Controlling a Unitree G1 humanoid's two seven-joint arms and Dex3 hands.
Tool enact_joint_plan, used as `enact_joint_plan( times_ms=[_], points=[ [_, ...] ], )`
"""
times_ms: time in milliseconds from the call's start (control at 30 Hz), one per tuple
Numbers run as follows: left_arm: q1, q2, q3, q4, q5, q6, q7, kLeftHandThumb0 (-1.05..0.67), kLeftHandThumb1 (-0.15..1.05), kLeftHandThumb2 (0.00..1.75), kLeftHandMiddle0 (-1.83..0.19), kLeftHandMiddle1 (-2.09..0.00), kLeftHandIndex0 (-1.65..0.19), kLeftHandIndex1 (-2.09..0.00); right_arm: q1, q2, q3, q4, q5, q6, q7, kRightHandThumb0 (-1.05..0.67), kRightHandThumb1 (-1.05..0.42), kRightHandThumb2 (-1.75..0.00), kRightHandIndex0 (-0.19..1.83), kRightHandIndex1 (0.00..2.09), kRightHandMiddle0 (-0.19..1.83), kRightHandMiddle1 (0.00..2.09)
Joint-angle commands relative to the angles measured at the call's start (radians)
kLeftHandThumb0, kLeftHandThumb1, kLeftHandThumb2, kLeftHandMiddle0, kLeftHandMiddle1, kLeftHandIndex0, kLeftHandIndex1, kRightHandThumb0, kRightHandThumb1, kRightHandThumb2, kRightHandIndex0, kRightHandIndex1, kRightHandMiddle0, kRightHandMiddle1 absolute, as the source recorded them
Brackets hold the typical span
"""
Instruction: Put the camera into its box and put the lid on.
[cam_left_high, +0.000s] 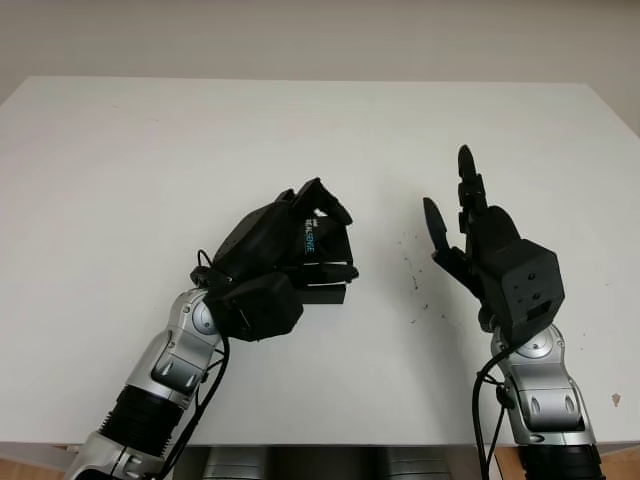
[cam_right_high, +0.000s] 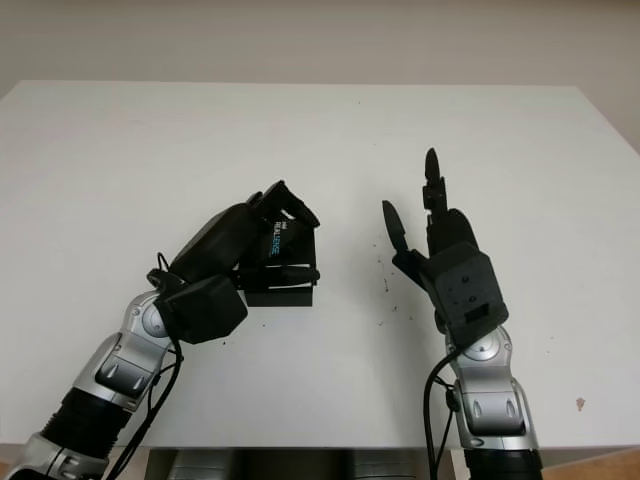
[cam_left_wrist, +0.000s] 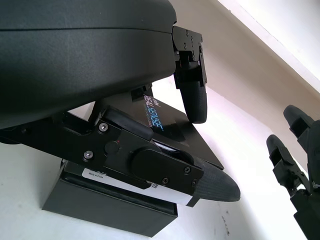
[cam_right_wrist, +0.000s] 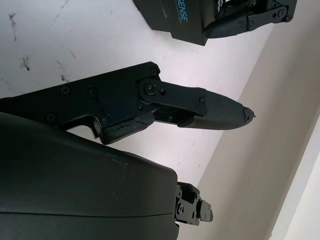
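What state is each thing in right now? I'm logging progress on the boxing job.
lid: tilted, one edge lifted off the box, gripped by the left hand.
box: on the table, partly covered by the lid; contents hidden.
left hand: shut on the lid, over the box.
right hand: open, raised beside the box, holding nothing.
table: white, with small dark specks between the hands.

Both arms: silver metal forearm segments with black ribbed cuffs and loose black cables, ending in matte black two-fingered left hand (cam_left_high: 285, 262) and right hand (cam_left_high: 490, 250), screw-studded.
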Motion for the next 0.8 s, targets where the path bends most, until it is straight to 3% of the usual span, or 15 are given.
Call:
enact_joint_plan(
  times_ms=[0, 100, 333, 767],
  points=[
    [0.007, 0.003, -0.014, -0.019, 0.001, -0.014, -0.013, -0.19, 1.05, 0.19, -0.09, -1.81, -0.01, -1.53, 0.003, 0.002, -0.002, -0.017, 0.004, 0.005, 0.001, -0.74, -1.05, -0.6, -0.19, 0.01, -0.19, 0.05],
    [0.015, 0.03, -0.01, -0.045, -0.002, -0.022, -0.038, -0.19, 1.05, 0.19, -0.08, -1.86, -0.01, -1.53, -0.002, 0.003, -0.001, -0.012, 0.002, 0.004, -0.001, -0.74, -1.05, -0.6, -0.19, 0.01, -0.18, 0.05],
    [0.038, 0.076, 0.0, -0.078, -0.009, -0.023, -0.085, -0.2, 1.05, 0.2, -0.11, -1.72, -0.03, -1.51, -0.012, 0.002, -0.003, 0.005, 0.008, -0.003, 0.002, -0.75, -1.05, -0.6, -0.19, 0.01, -0.18, 0.05],
    [0.066, 0.066, -0.002, -0.068, -0.007, -0.022, -0.086, -0.19, 1.05, 0.22, -0.1, -1.69, -0.01, -1.49, -0.003, 0.0, -0.003, -0.014, 0.003, 0.011, 0.006, -0.75, -1.05, -0.6, -0.19, 0.01, -0.19, 0.05]
  ],
)
